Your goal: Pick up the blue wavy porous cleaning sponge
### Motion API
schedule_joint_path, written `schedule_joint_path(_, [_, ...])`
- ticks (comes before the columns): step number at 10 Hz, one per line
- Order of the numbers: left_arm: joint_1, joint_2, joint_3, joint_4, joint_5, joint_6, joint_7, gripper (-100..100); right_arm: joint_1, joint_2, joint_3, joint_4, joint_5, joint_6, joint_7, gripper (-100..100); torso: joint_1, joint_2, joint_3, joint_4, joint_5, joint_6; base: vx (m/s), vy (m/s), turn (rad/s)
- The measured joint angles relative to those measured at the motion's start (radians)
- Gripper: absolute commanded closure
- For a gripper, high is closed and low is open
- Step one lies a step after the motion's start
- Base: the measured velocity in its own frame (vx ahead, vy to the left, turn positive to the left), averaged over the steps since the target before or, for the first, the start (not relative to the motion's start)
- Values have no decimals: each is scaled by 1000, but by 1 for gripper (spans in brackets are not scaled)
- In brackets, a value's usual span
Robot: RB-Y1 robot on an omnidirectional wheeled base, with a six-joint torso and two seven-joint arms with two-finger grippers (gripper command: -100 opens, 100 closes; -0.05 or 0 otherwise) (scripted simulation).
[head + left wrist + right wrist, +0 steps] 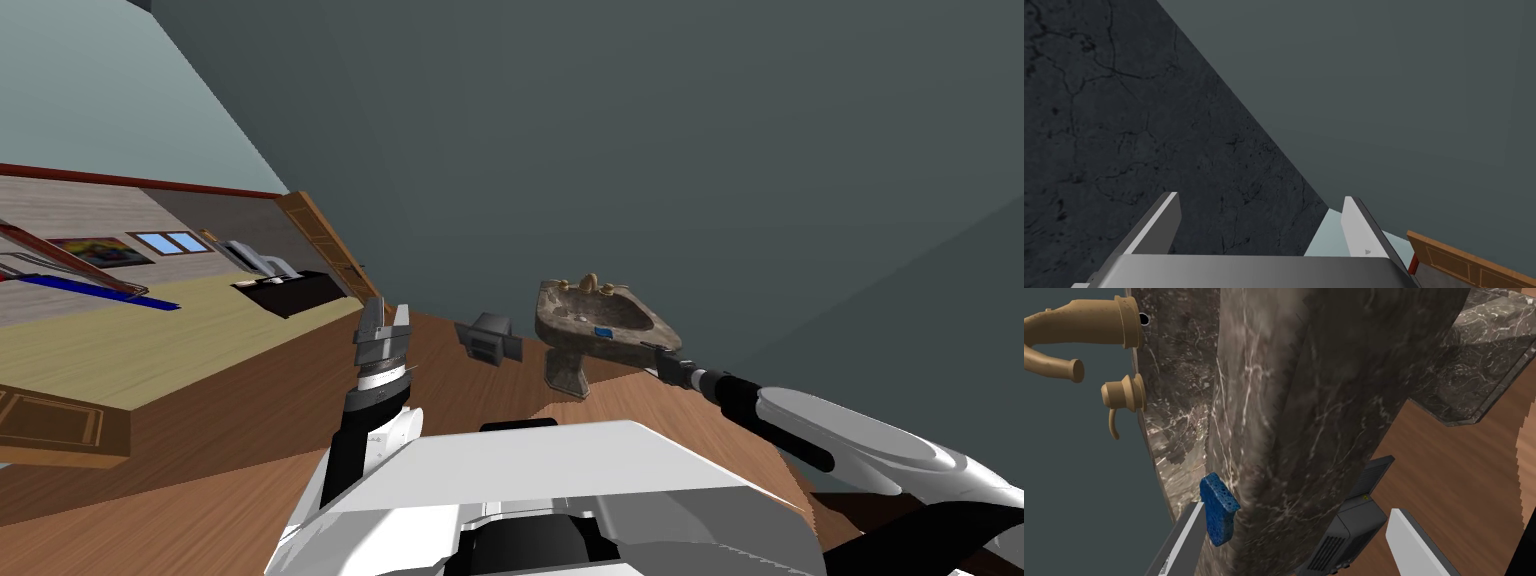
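Right gripper [1296, 509] is spread wide, fingers apart, and the blue porous sponge [1220, 508] sits some way beyond the fingertips, not between them. It lies on the front rim of the dark marbled sink [1324, 388], near the middle. Tan taps [1124, 390] are at the far side, with a grey box [1349, 523] on the wooden floor [1464, 478] to the sink's left. Left gripper [1260, 197] is raised, fingers apart too.
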Motion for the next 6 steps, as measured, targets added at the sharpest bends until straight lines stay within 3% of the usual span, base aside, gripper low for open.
schedule_joint_path(6, [0, 0, 0, 0, 0, 0, 0, 0, 51, -154, -9, 49, -45, -79, -57, -100, 1, -1, 0, 0, 0, 0, -1, -5, -12])
